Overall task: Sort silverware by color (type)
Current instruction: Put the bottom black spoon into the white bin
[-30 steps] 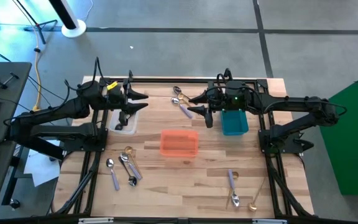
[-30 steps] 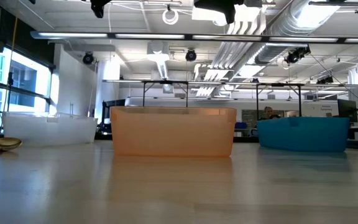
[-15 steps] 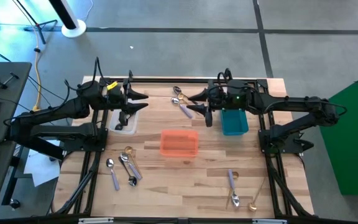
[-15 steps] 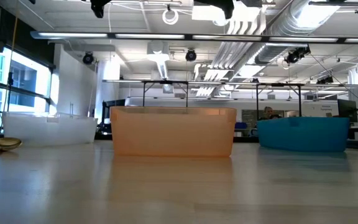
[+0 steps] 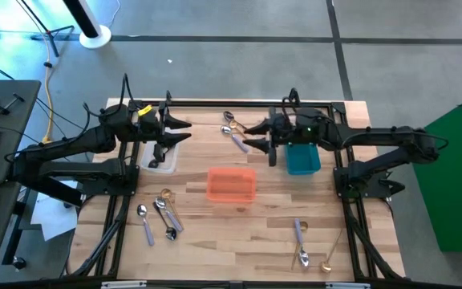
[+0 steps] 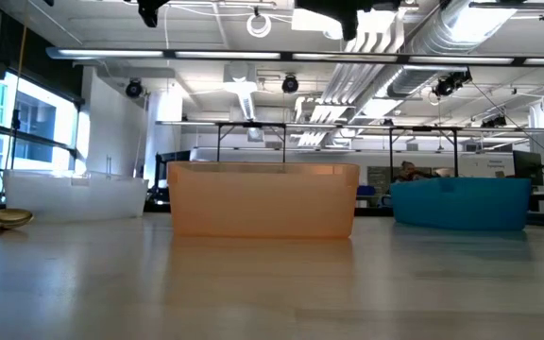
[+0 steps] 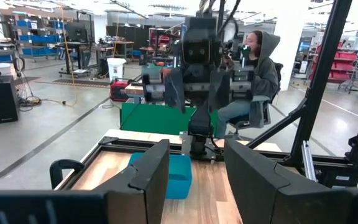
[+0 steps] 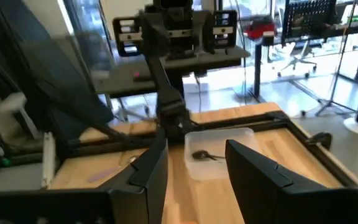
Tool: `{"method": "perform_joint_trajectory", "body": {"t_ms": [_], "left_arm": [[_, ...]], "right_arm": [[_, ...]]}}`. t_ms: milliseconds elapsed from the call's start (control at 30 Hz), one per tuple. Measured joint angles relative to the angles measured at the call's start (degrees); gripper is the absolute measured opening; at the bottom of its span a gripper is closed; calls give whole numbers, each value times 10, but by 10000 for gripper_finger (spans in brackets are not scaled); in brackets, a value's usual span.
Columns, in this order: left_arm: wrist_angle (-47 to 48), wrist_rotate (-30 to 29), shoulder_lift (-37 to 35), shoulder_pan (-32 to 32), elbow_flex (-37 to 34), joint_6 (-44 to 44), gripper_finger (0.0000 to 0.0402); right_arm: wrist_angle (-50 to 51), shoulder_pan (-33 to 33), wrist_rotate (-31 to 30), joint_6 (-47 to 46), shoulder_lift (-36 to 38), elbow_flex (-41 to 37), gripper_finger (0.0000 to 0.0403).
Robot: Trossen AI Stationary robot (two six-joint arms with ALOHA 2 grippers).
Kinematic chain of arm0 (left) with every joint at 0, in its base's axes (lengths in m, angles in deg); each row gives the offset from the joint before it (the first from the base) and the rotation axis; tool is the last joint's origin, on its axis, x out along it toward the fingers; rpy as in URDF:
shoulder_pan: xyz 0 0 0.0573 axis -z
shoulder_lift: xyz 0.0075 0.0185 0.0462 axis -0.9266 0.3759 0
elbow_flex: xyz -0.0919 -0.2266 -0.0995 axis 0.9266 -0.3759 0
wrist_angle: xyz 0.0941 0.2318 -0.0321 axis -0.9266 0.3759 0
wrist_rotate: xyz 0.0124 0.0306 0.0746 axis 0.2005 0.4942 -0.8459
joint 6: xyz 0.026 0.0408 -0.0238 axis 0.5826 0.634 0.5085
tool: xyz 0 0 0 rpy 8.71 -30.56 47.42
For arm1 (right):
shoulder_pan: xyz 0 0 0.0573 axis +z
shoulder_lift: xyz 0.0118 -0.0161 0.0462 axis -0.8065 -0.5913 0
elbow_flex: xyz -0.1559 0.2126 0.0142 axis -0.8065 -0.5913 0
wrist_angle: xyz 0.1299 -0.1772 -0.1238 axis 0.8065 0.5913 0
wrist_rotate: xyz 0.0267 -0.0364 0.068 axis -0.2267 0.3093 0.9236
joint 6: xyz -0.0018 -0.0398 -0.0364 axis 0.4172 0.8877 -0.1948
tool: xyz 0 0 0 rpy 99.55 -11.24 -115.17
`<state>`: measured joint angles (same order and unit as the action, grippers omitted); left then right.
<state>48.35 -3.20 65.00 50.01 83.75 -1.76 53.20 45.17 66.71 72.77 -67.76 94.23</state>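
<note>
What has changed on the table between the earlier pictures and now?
The right gripper, open and empty above the table's far side beside the teal plastic bin, shifted slightly toward that bin. The left gripper, open over the clear plastic bin, the orange bin and the spoons stayed put.

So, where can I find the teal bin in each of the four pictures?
High view: the teal bin sits right of centre, under the right gripper.
Low view: teal bin at the right, beside the orange bin.
Left wrist view: teal bin between the left gripper's fingers.
Right wrist view: not in it.
Shared landmark: the orange bin.
</note>
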Motion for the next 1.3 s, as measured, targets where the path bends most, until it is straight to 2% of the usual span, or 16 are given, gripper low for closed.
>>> {"method": "perform_joint_trajectory", "body": {"t_ms": [100,200,533,1167,1300], "left_arm": [[2,0,0,0,0,0,145],[2,0,0,0,0,0,145],[4,0,0,0,0,0,145],[7,0,0,0,0,-21,145],[84,0,1,2,21,-3,145]], "right_arm": [[-101,-1,-17,-19,26,-62,146],[-131,-1,-28,-16,48,-79,146],[8,-1,-23,59,56,-26,146],[9,-1,-17,59,56,-25,146],[9,-1,-17,57,56,-25,146]]}}
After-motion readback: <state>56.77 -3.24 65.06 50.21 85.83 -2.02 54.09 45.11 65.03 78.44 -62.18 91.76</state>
